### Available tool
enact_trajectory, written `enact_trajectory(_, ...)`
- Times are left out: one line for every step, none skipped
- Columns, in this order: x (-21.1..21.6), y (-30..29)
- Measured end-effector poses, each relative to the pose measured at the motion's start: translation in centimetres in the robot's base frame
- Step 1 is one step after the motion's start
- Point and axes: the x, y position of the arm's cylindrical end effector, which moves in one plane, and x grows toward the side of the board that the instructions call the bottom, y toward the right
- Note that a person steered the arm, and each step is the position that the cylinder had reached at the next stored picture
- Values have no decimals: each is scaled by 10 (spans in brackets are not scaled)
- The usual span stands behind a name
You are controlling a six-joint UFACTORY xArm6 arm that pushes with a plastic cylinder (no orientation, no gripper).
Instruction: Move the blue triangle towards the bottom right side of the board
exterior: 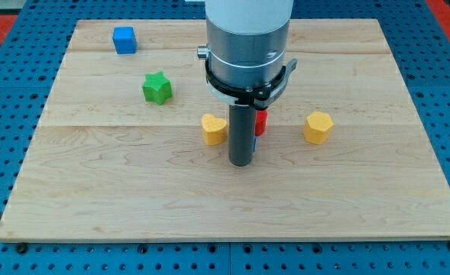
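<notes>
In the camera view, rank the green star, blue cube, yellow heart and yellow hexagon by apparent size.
1. green star
2. yellow hexagon and yellow heart, too alike to separate
3. blue cube, though it sits farthest up the view, so unsure

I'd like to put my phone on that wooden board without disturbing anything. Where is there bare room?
The whole strip along the view's bottom, below my tip, is bare, as is the top right corner above the yellow hexagon. The middle is crowded: yellow heart, rod, red block. Blue cube and green star fill the upper left.
</notes>
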Motion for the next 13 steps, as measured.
enact_trajectory(6, -55)
enact_trajectory(-47, -72)
enact_trajectory(-81, -11)
enact_trajectory(-64, 0)
enact_trajectory(-53, -42)
enact_trajectory(-35, -16)
enact_trajectory(-31, 7)
enact_trajectory(-31, 7)
enact_trajectory(-27, 14)
enact_trajectory(-16, 67)
enact_trajectory(4, 94)
enact_trajectory(14, 93)
enact_trajectory(15, 92)
